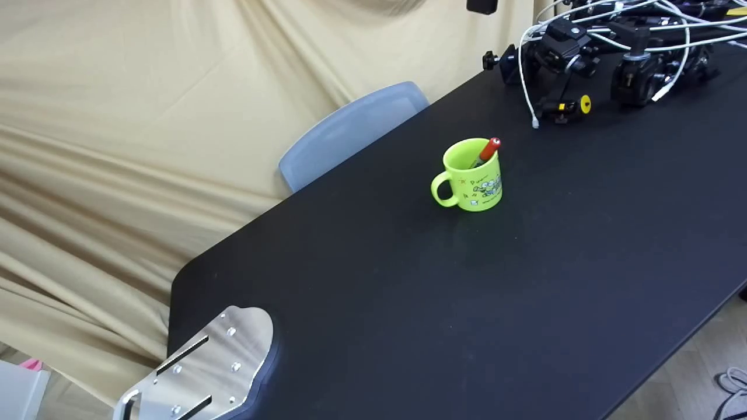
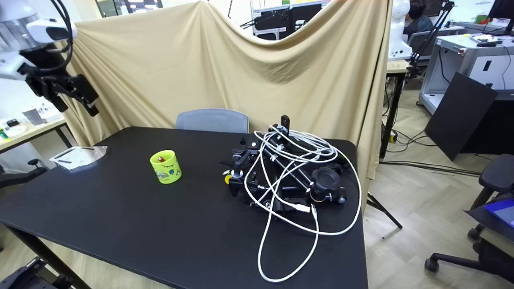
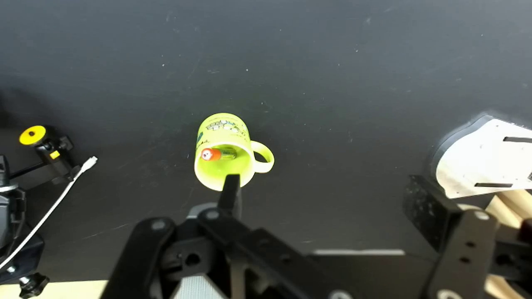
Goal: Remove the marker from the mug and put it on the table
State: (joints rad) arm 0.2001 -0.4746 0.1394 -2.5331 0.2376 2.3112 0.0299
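Note:
The lime-green mug (image 1: 478, 189) stands upright on the black table (image 1: 379, 280); it also shows in an exterior view (image 2: 172, 170) and in the wrist view (image 3: 224, 128). The red marker (image 1: 489, 150) leans inside the mug, its red end at the rim; it also shows in the wrist view (image 3: 214, 154), and only its red tip shows in an exterior view (image 2: 161, 159). My gripper (image 2: 77, 106) is open and empty, high above the table and apart from the mug. In the wrist view the gripper (image 3: 324, 182) has its fingers wide apart; one fingertip overlaps the mug's rim in the picture.
A pile of black stands (image 2: 281, 172) with white cables (image 2: 317, 232) lies on the table on the mug's far side from the arm. A metal plate (image 1: 216, 356) is at the table's other end. A blue-grey chair back (image 2: 213, 120) and a beige curtain (image 2: 257, 76) stand along one edge.

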